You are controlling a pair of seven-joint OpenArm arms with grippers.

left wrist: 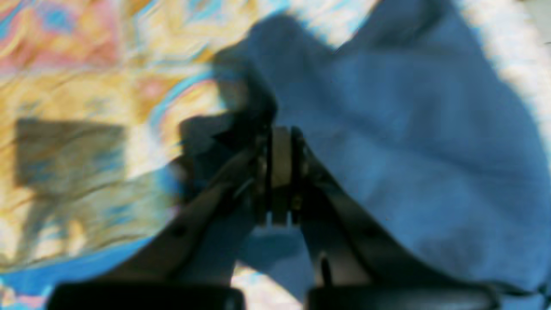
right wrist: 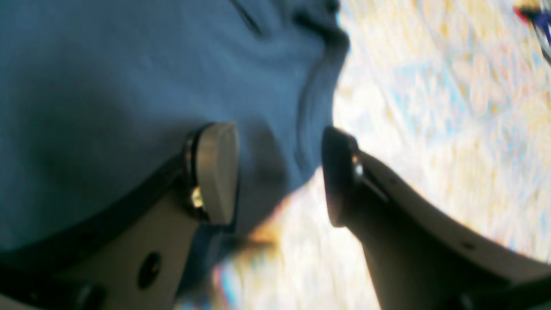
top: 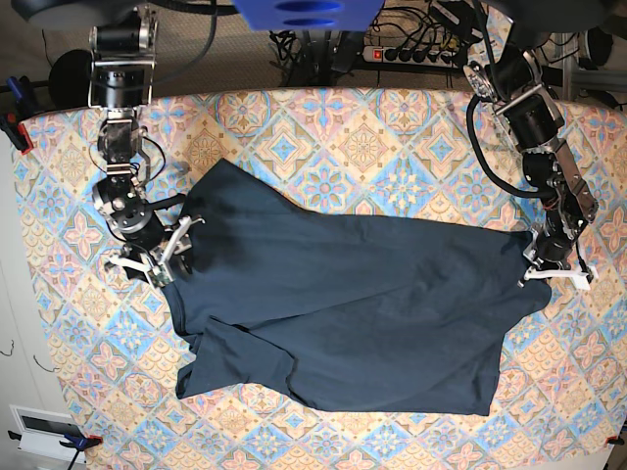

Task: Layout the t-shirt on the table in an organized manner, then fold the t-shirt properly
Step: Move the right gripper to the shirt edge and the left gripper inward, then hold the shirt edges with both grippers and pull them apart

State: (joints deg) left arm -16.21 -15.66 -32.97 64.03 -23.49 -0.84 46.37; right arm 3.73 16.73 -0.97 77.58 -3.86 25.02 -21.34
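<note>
T-shirt: you have the dark navy t-shirt (top: 343,313) spread loosely across the middle of the table (top: 392,127), rumpled, with a fold of fabric doubled over at the lower left of the base view and a sleeve or corner peaking toward the upper left. It is not yet laid out square.

Left gripper: your left gripper (top: 549,262) sits at the shirt's edge on the right of the base view. In its wrist view the jaws of the left gripper (left wrist: 280,172) are pressed together; the cloth lies right against them, but the blur keeps you from seeing for certain that a pinch of fabric is caught between them.

Right gripper: your right gripper (right wrist: 280,172) stands fairly wide, its fingers astride the shirt's border, one pad (right wrist: 217,172) over the cloth and the other over the bare table. It holds nothing yet.

Handling: expect the shirt to be light, limp and soft. It will sag, drag and crease rather than keep any shape, and a thin single layer can slide out of a shallow pinch.

Where to grip: take the hem or seam edges at opposite sides, biting deep enough to catch the stitched border, then pull the two apart evenly.

Risk: catching both layers, or the tablecloth beneath, would bunch everything.
</note>
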